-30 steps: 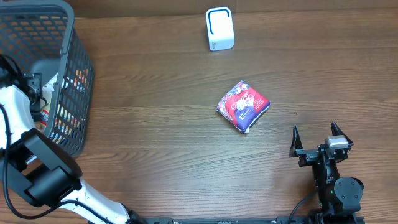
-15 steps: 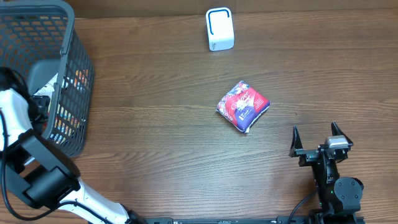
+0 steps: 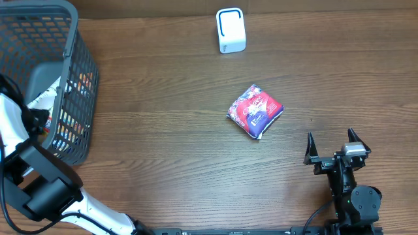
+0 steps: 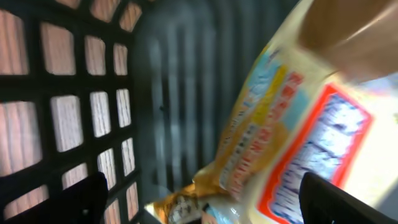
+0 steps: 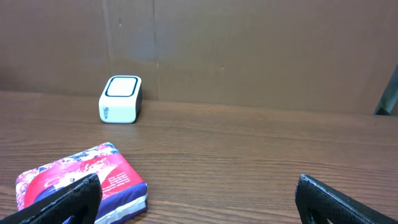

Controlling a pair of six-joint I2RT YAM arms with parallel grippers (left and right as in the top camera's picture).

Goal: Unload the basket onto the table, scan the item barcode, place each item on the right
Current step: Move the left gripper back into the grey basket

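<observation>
Your overhead camera looked straight down at the table [image 3: 163, 163]. Your right wrist camera sat low, facing the scanner [image 5: 120, 98], which both views shared. Your left wrist camera peered close inside the basket [image 4: 174, 99], well left of the scanner.

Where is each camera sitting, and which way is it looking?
Overhead: above the table, looking straight down at the basket, white scanner and red packet; both arms show.
Left wrist: down inside the basket, facing its mesh wall and a yellow snack bag; the open left gripper shows its fingers in the bottom corners.
Right wrist: low over the table, facing along it toward the brown wall; the open right gripper frames the bottom.
Shared: overhead and right wrist both show the scanner and packet.
</observation>
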